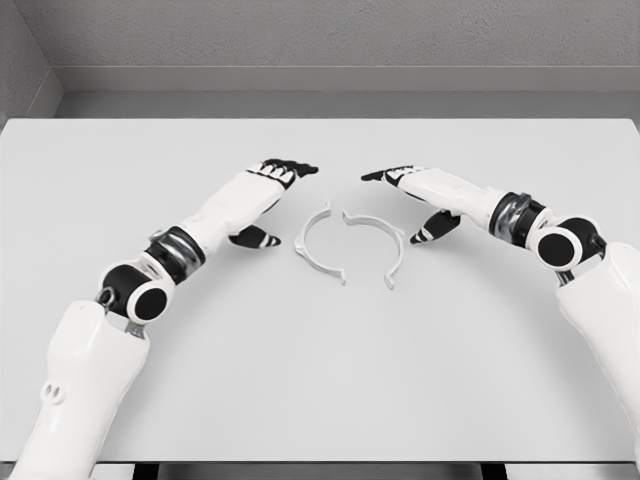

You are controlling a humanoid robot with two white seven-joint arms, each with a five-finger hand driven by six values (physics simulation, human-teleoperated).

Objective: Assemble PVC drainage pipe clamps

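A broad, pale grey table (320, 400) filled most of the room before me, its far edge running just below a light skirting band (340, 79) at the foot of a rough grey back wall (340, 30), with a darker side wall (20, 60) beyond the table's far left corner.

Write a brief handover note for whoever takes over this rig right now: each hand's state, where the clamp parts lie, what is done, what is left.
Left hand: open, holding nothing, just left of the parts.
Right hand: open, holding nothing, just right of them.
Left clamp half and right clamp half lie flat mid-table, facing each other, ends close but not joined.
Done: nothing grasped.
Left: grasp both halves and join them.
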